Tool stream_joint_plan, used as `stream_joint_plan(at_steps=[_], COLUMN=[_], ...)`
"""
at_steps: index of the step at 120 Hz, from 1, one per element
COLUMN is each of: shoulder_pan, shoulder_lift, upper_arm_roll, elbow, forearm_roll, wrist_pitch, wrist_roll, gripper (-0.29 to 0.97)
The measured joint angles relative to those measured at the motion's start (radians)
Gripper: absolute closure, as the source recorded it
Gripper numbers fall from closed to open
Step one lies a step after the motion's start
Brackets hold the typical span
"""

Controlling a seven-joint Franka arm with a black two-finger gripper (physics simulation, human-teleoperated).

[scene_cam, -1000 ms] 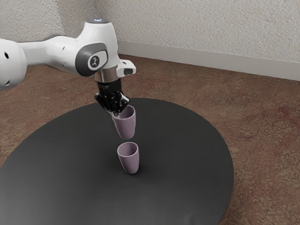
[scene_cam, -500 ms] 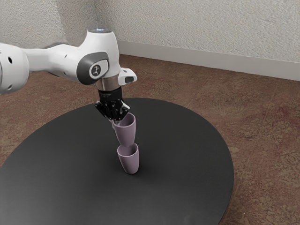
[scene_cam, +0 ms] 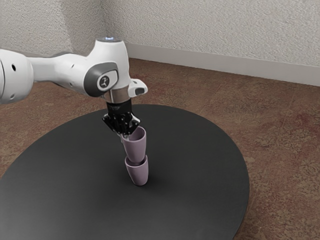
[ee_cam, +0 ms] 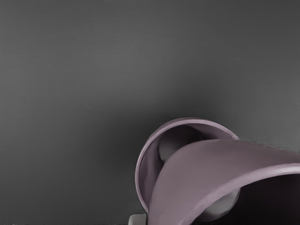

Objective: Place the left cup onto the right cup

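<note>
Exterior view: the claw (scene_cam: 126,133) is closed on the rim of the upper cup (scene_cam: 135,145), pinching its wall on the side nearest the arm. That mauve cup hangs tilted, its mouth leaning toward the exterior view's right. Its base is inside the mouth of the lower cup (scene_cam: 138,172), which stands upright near the middle of the round black tabletop (scene_cam: 200,165). I cannot tell whether the two touch all round or only on one side.

I judge both cups light, stiff and thin-walled, with a smooth tapered skin that would slide in a loose pinch. The rim wall is the sensible hold, and an off-centre grip like this lets the cup swing. The tilt needs squaring before I let go, or the lower cup may tip.

Wrist view: the upper cup (ee_cam: 220,173) is a broad blurred band just under my hand, crossing the open mouth of the lower cup (ee_cam: 145,164), with dark tabletop (ee_cam: 93,70) beyond
</note>
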Motion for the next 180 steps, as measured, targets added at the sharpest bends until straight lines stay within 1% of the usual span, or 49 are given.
stream_joint_plan(at_steps=[45,64,72,84,99,109,125,162,180], shoulder_pan=[0.002,0.001,0.001,0.002,0.003,0.003,0.007,0.014,0.043], shoulder_lift=[0.005,0.009,0.009,0.009,0.009,0.007,0.002,0.001,0.001], upper_arm_roll=[0.000,-0.002,-0.003,-0.003,-0.003,-0.003,-0.003,0.002,0.008], elbow=[-0.028,-0.028,-0.028,-0.027,-0.026,-0.020,0.030,0.259,0.318], forearm_roll=[-0.003,-0.008,-0.010,-0.010,-0.011,-0.010,0.000,0.061,0.075], wrist_pitch=[0.026,0.030,0.031,0.032,0.032,0.032,0.017,-0.136,-0.200], wrist_roll=[-0.017,-0.019,-0.020,-0.022,-0.023,-0.023,-0.022,-0.012,0.032], gripper=[0.78,0.43,0.32,0.20,0.11,0.07,0.04,0.01,0.00])
